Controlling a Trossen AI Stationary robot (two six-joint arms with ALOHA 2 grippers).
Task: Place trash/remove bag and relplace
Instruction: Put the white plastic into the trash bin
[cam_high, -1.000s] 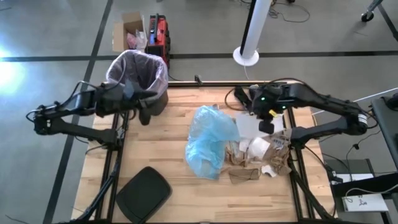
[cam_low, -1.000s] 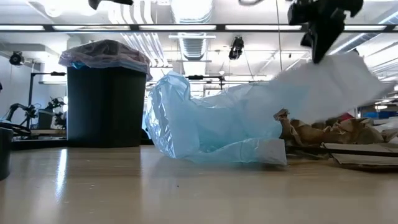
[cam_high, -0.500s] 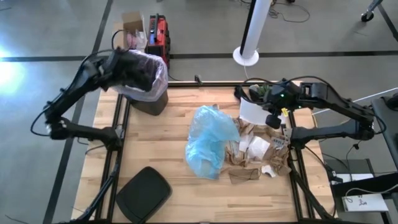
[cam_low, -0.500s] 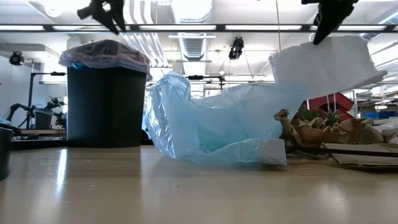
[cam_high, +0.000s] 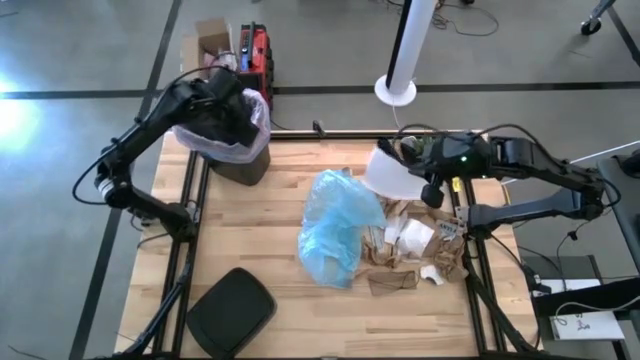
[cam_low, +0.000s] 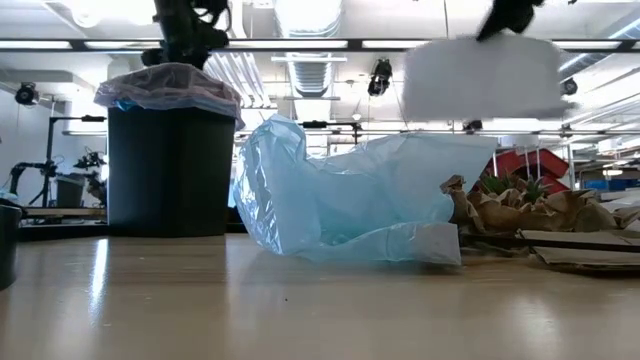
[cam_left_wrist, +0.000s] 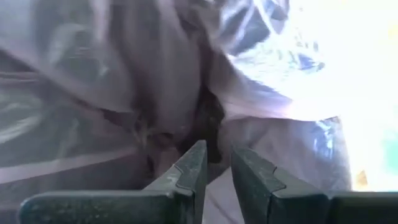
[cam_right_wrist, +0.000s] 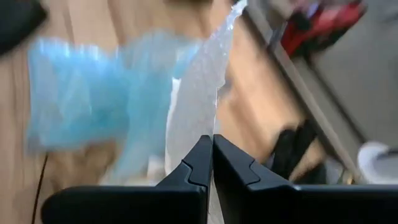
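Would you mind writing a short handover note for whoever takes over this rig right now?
Right gripper: shut on a white sheet, held in the air above the table's far right, beside the blue bag.
Left gripper: over the bin at the far left corner, fingers slightly apart inside the liner.
Trash: brown and white paper lies on the table's right side.
Lid: on the table's near left.
Done: one sheet lifted.
Left: bin the sheet and the pile, pull the liner, fit a new one.
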